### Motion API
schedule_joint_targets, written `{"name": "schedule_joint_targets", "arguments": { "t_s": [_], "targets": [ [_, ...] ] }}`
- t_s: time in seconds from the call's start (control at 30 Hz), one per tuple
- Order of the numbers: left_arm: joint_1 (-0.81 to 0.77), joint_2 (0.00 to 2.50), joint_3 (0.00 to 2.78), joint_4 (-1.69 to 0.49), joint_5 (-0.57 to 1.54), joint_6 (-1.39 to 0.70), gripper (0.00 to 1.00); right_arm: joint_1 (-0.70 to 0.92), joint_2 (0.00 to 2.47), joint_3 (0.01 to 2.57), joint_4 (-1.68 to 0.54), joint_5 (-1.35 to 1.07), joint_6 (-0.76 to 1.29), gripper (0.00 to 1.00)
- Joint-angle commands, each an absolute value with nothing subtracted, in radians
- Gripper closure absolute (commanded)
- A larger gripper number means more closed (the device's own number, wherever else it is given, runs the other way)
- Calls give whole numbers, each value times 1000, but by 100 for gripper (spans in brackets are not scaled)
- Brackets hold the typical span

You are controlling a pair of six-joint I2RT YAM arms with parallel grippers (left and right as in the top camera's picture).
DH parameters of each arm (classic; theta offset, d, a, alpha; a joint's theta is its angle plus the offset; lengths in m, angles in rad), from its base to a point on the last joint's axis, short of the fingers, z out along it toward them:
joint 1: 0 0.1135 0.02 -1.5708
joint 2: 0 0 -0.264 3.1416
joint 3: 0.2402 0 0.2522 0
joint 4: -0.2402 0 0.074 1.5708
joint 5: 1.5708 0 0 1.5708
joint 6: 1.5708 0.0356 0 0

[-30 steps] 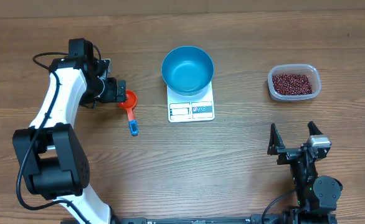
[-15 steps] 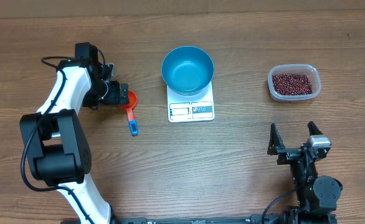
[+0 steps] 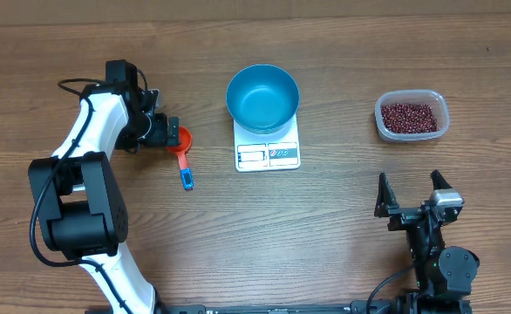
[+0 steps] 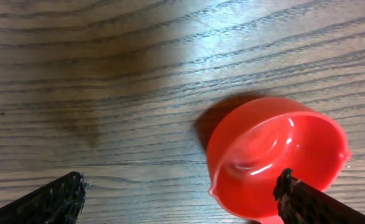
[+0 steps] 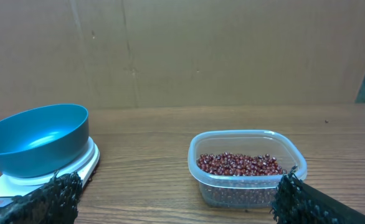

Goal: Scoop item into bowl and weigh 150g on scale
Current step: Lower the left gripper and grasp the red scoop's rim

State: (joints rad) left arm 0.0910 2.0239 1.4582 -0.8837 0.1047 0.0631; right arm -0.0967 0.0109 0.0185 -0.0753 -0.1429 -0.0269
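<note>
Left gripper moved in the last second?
Yes. In the overhead view the left gripper moved down toward the red scoop. Jaws open.

Wood-grain table (image 3: 325, 227); behind it, a brown wall (image 5: 182, 50), possibly cardboard.
</note>
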Motion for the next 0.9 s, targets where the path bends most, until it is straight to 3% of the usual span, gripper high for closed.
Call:
{"name": "schedule_joint_targets", "arguments": {
  "t_s": [0.0, 0.87],
  "targets": [
    [84, 2040, 1474, -881, 71, 83, 0, -92, 3, 8, -72, -147, -31, 0],
    [32, 2040, 1426, -795, 41, 82, 0, -92, 3, 8, -72, -147, -31, 0]
  ]
}}
